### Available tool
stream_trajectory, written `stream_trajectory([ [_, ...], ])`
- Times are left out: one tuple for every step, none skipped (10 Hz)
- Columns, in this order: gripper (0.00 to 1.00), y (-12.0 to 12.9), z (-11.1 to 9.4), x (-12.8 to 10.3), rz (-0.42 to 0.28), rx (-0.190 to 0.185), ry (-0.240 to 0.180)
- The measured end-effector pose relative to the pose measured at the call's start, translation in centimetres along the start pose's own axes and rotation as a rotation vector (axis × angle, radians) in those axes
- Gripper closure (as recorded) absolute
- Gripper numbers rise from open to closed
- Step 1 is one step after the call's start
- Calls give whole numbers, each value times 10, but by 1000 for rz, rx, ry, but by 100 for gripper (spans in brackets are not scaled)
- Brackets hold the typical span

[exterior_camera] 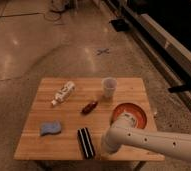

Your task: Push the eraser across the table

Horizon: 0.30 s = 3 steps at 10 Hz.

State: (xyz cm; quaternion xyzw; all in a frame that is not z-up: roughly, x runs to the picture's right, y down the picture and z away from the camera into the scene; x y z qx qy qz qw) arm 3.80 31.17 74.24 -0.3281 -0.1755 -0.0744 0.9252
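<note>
**Robot arm lowered beside the eraser, ready to push**

Where the table (64, 147) meets its near edge, the eraser (85, 143) lies — a black oblong block with two pale stripes, pointing roughly from near edge to far edge, just left of the arm's tip. From where I stand, the white arm reaches in from the right, low over the near right corner, ending in a rounded wrist. The gripper (108, 148) points down at the wood just beside the eraser; whether they touch I cannot tell, but the claw is partly open.

To push well, I judge it should stay low, meet the eraser's long side squarely, and sweep slowly left — passing below the blue sponge (50, 128).
</note>
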Motion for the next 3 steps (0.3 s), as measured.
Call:
stream_trajectory([
  [34, 0, 0, 0, 1, 0, 0],
  [26, 0, 0, 0, 1, 0, 0],
  [21, 0, 0, 0, 1, 0, 0],
])
